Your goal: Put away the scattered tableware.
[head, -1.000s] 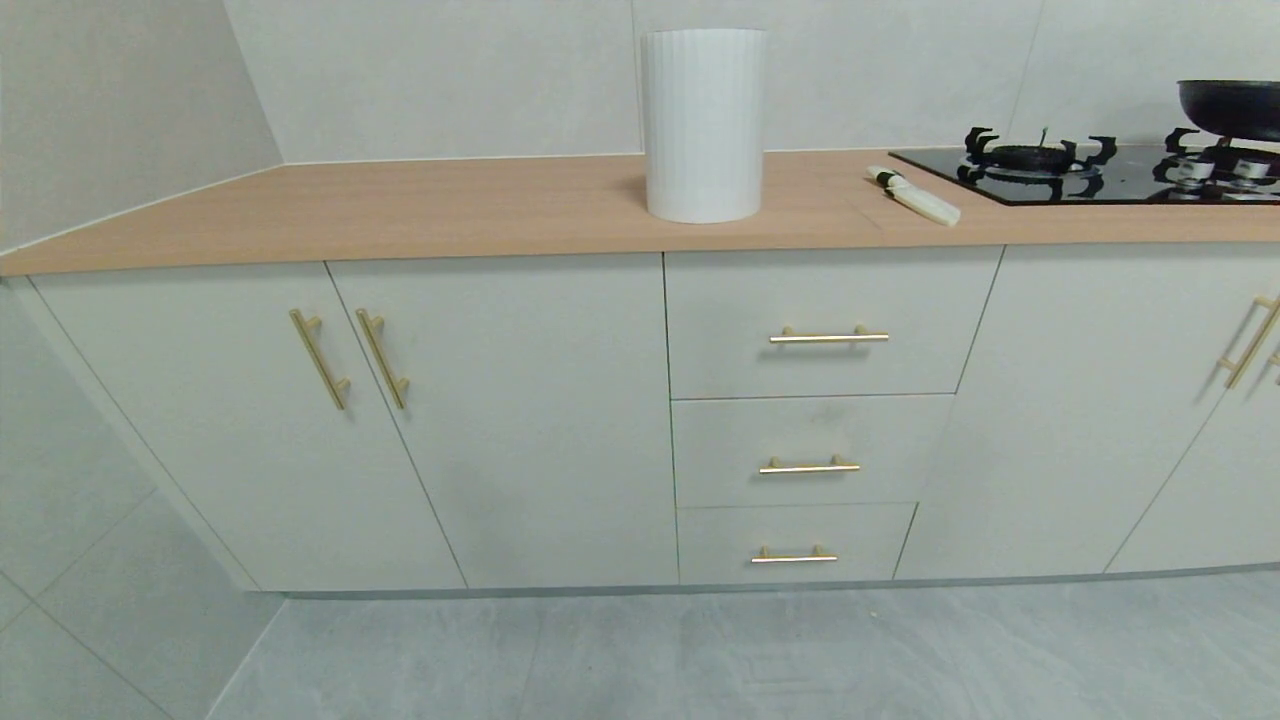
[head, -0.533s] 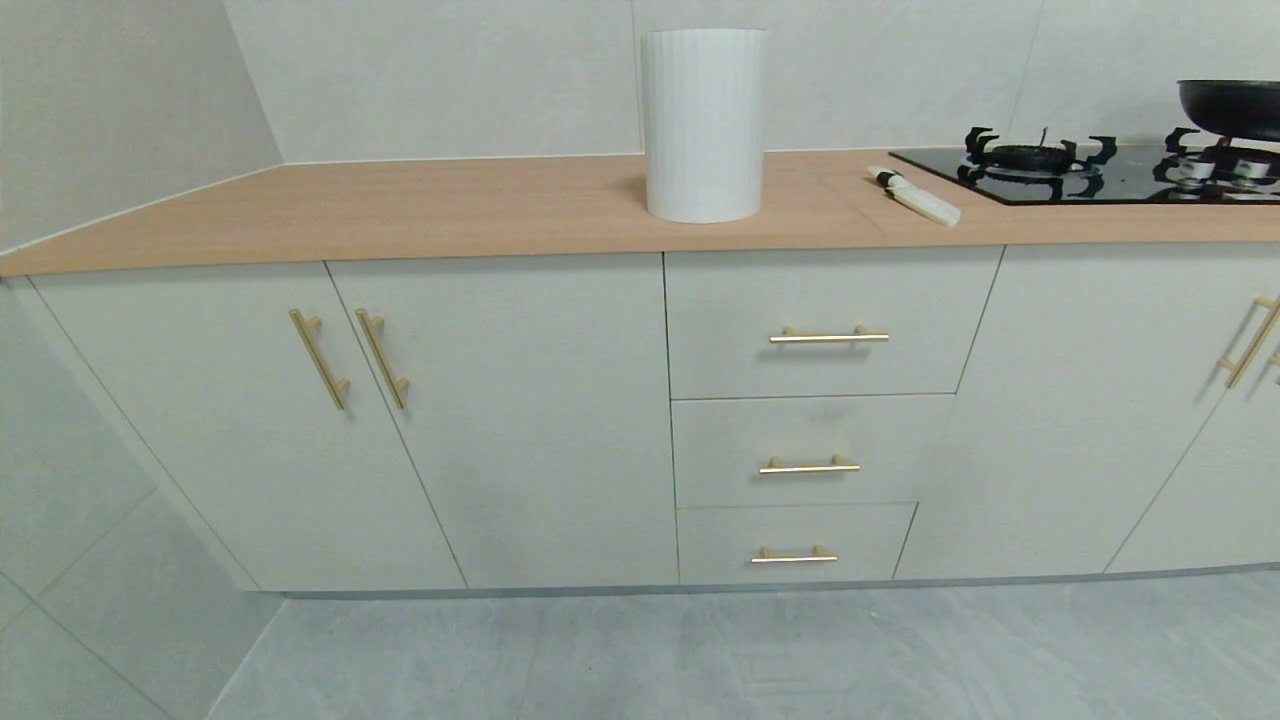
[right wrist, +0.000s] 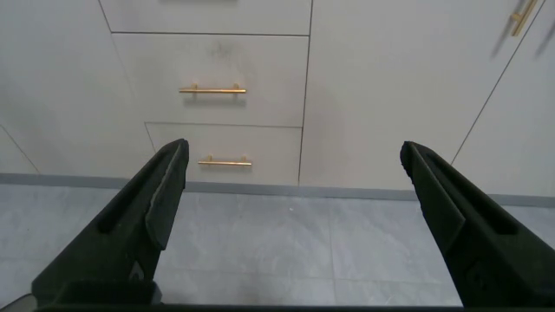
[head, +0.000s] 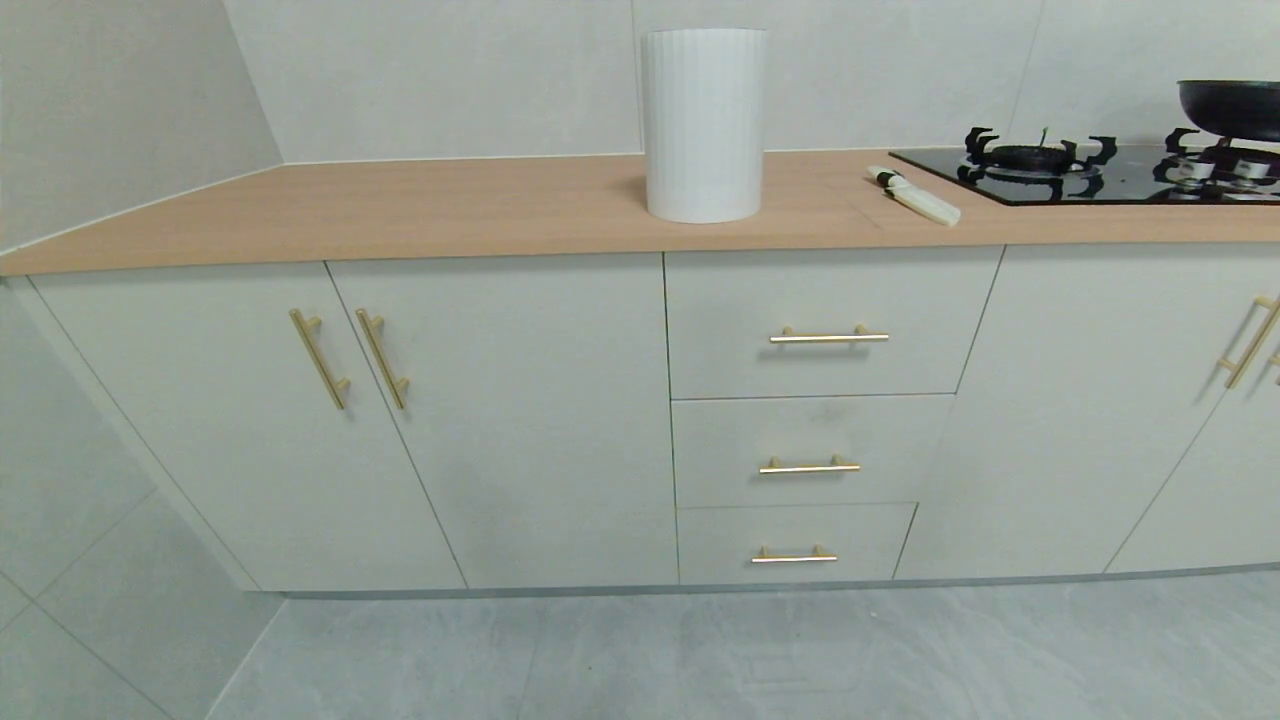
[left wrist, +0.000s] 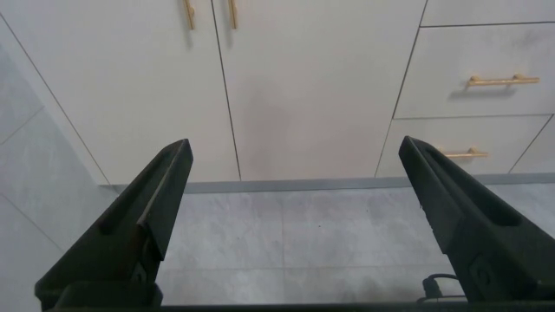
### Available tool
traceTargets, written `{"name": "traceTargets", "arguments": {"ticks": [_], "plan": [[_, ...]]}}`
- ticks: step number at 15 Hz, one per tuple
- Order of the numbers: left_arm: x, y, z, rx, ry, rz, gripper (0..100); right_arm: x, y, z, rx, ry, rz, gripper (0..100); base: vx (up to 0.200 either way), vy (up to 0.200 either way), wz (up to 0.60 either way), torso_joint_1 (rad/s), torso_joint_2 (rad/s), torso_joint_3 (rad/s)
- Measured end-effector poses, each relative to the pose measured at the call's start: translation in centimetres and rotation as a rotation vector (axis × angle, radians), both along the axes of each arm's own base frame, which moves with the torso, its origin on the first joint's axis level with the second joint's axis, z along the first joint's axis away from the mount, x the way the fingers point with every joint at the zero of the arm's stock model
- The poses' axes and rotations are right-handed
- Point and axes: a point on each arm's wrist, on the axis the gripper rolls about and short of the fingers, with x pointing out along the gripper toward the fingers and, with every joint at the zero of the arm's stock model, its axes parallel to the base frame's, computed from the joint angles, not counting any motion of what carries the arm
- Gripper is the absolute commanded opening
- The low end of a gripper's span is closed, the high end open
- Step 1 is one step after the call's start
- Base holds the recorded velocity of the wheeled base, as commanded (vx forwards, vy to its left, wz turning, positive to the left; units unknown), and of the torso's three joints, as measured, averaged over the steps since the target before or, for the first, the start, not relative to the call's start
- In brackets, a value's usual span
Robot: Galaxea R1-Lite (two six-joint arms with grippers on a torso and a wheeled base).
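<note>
A pale utensil [head: 914, 196] with a dark band near one end lies on the wooden countertop [head: 450, 210], just left of the stove. A tall white ribbed container [head: 703, 124] stands on the counter to its left. My left gripper [left wrist: 295, 152] hangs low before the cabinet doors, open and holding nothing. My right gripper [right wrist: 290, 156] hangs low facing the drawers [right wrist: 212, 89], open as well, with nothing between its fingers.
A black gas stove [head: 1090, 168] with a dark pan [head: 1230, 105] on it sits at the counter's right end. Below the counter are shut cabinet doors [head: 330, 420] and three shut drawers [head: 810, 400] with gold handles. Grey tiled floor [head: 640, 655] lies in front.
</note>
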Motion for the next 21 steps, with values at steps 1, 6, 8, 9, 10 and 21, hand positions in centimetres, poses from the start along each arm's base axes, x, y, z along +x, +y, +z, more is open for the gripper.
{"name": "traceTargets", "arguments": {"ticks": [1, 6, 8, 9, 10, 21], "plan": [[0.00, 0.00, 0.00, 0.003, 0.000, 0.000, 100, 0.00, 0.00, 0.00, 0.004, 0.001, 0.000, 100, 0.000, 0.000, 0.00, 0.000, 0.00, 0.000], [0.00, 0.00, 0.00, 0.011, -0.001, -0.002, 100, 0.00, 0.00, -0.02, 0.011, 0.003, -0.001, 100, 0.000, 0.000, 0.00, 0.000, 0.00, 0.000], [0.00, 0.00, 0.00, 0.010, -0.001, -0.002, 100, 0.00, 0.00, -0.02, 0.012, 0.003, -0.001, 100, 0.000, 0.000, 0.00, 0.000, 0.00, 0.000], [0.00, 0.00, 0.00, 0.009, -0.001, -0.002, 100, 0.00, 0.00, -0.02, 0.013, 0.003, -0.001, 100, 0.200, 0.000, 0.00, -0.002, 0.01, -0.002], [0.00, 0.00, 0.00, 0.008, -0.001, -0.002, 100, 0.00, 0.00, -0.02, 0.013, 0.003, -0.002, 100, 0.200, 0.000, 0.00, 0.002, 0.00, 0.012], [0.00, 0.00, 0.00, 0.007, 0.000, 0.000, 100, 0.01, 0.00, -0.03, 0.014, 0.005, -0.001, 100, 0.200, 0.000, 0.00, 0.002, 0.00, 0.006]]}}
